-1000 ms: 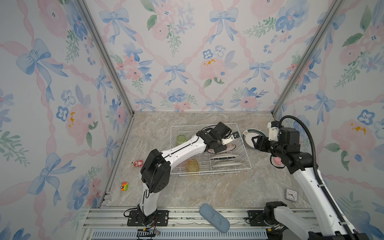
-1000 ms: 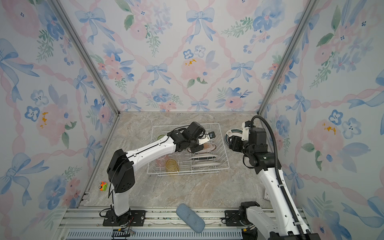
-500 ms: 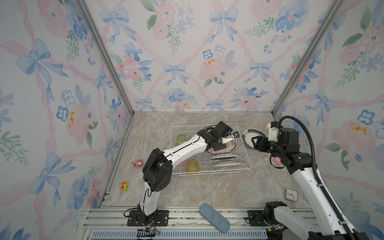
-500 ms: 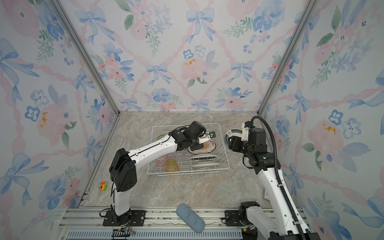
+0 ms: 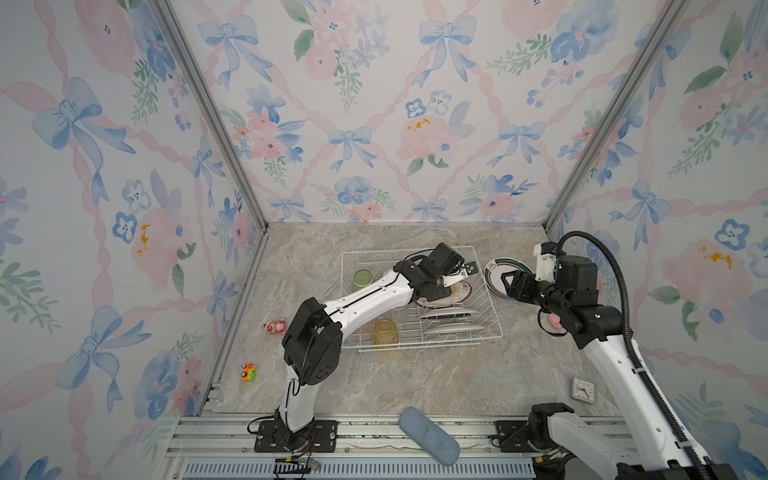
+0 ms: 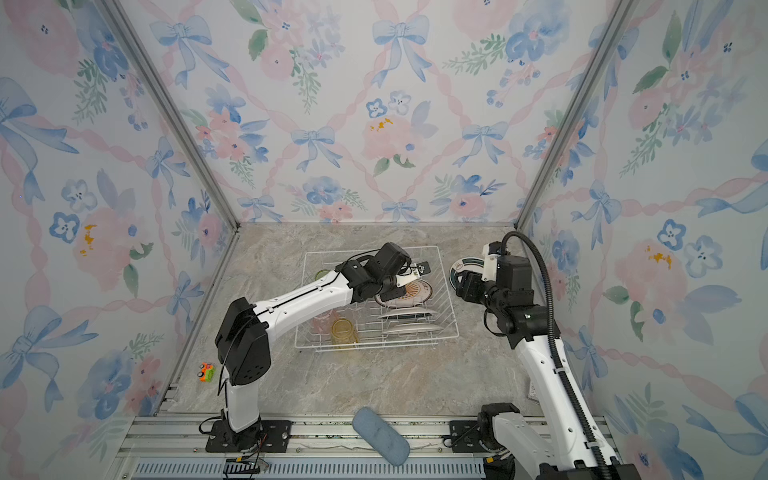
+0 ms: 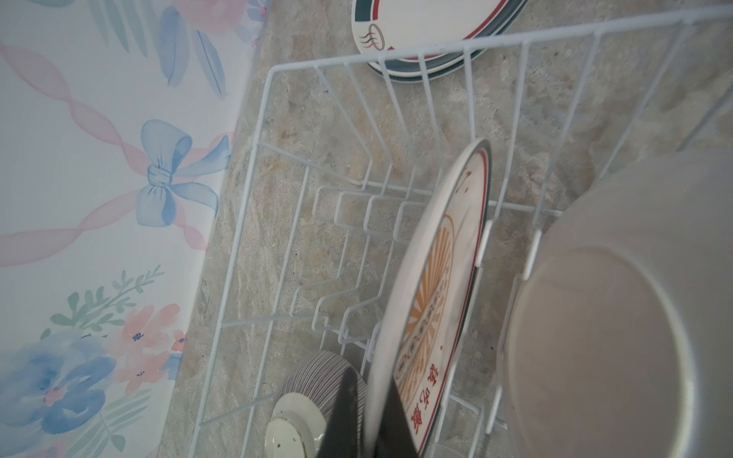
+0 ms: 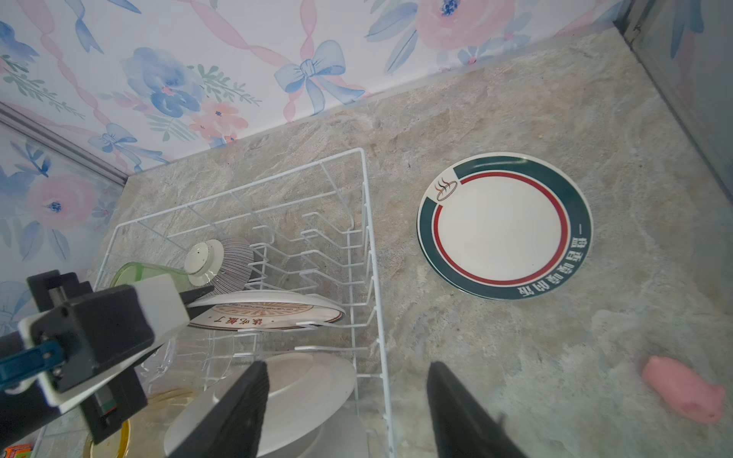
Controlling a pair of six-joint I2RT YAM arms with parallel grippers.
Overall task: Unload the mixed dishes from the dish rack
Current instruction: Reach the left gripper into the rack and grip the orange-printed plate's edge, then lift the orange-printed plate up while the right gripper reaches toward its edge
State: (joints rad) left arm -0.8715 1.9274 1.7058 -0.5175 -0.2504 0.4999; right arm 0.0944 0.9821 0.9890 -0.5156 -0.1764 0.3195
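The marbled bench (image 5: 415, 386) carries the white wire dish rack (image 5: 432, 343), which has three plates standing in its slots. The left wrist view shows what both top views hide: the left jaws clamped on the rim of the sunburst plate (image 7: 432, 297), printed with red Chinese characters. The right jaws hang open and empty beside the rack, near a green-banded plate (image 8: 503, 226) with white characters, lying flat on the bench. In the rack, the striped bowl (image 8: 234, 257) lies tipped just beside the green tumbler (image 5: 363, 280).

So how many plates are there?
5. Two stacked plates lie on the table beside the rack. Inside it, the left claw grips one plate; two more plates stand nearby. The lower one barely shows.
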